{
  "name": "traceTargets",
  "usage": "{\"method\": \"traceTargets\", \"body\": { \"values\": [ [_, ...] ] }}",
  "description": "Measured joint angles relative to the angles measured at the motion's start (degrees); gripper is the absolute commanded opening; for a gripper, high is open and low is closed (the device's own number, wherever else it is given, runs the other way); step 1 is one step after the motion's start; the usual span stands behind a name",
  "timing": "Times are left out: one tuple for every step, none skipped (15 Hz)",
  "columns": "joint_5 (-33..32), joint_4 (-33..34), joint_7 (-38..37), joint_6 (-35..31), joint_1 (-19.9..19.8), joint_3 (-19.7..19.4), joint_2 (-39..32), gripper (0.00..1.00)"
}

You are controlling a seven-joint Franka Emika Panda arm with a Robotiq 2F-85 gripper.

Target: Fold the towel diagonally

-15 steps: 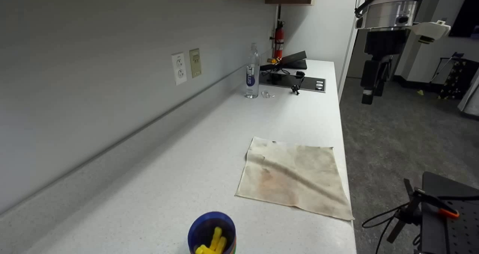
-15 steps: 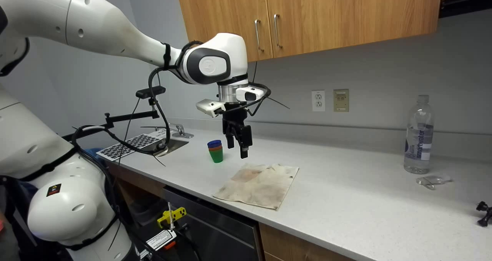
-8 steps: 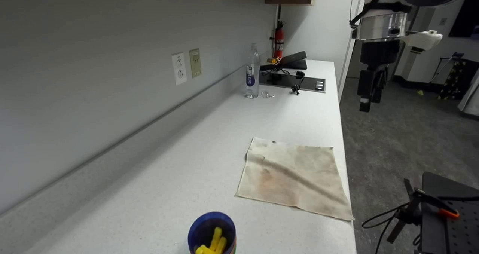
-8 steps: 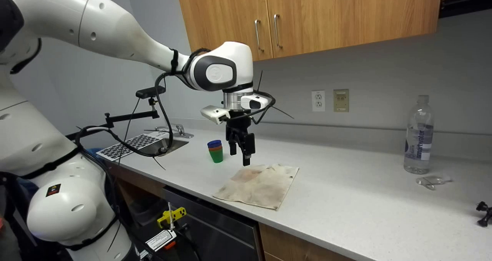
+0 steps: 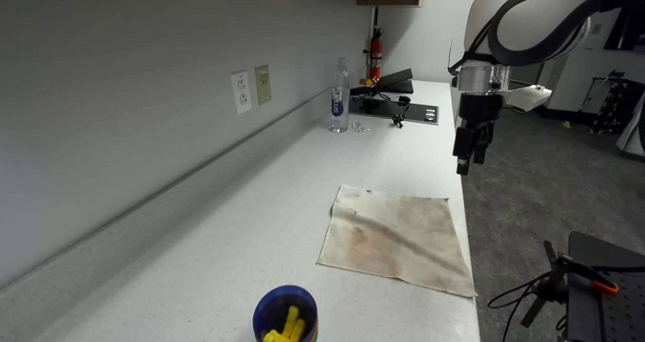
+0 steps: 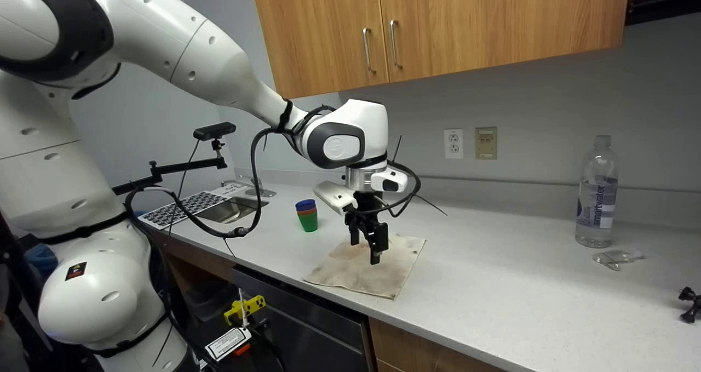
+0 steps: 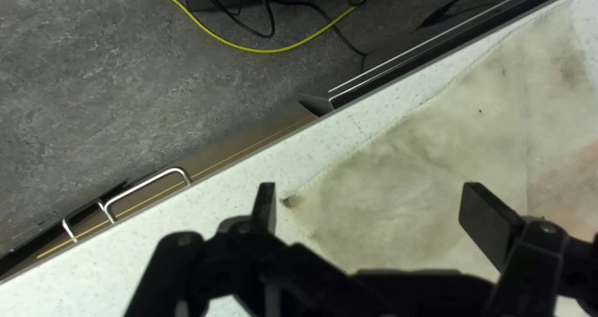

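1. We had the towel [image 6: 350,269] flat on the counter [image 6: 493,284], by its near edge; in an exterior view the cup stack [image 6: 307,216] sat far-left of it, the bottle [image 6: 597,199] well right and farther back.
2. Roughly square, so we couldn't call a long axis. In an exterior view its near side ran slightly skewed to the counter edge, closer at left; in the wrist view a dark-tipped corner pointed left.
3. Our gripper [image 7: 373,207] hung above the towel, fingers [image 7: 266,209] wide apart, that corner between them in the wrist view.
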State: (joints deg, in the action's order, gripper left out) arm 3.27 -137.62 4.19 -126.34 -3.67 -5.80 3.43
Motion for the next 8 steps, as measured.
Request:
{"method": "traceTargets", "body": {
  "values": [
    [0.99, 0.19, 1.32, -1.19, -0.09, -0.26, -1.38, 1.00],
    [1.63, 0.39, 2.34, -2.18, -0.22, -0.45, -2.62, 1.00],
    [1.91, 0.68, 3.02, -2.93, -0.34, -0.58, -3.82, 1.00],
    [1.95, 1.02, 3.46, -3.27, -0.48, -0.64, -4.95, 1.00],
    [1.95, 1.40, 3.59, -3.31, -0.59, -0.65, -5.93, 1.00],
    [1.95, 1.70, 3.62, -3.31, -0.65, -0.65, -6.71, 1.00],
    [1.95, 1.94, 3.63, -3.31, -0.66, -0.65, -7.26, 1.00],
    [1.95, 2.13, 3.63, -3.31, -0.66, -0.65, -7.57, 1.00]
  ]
}}
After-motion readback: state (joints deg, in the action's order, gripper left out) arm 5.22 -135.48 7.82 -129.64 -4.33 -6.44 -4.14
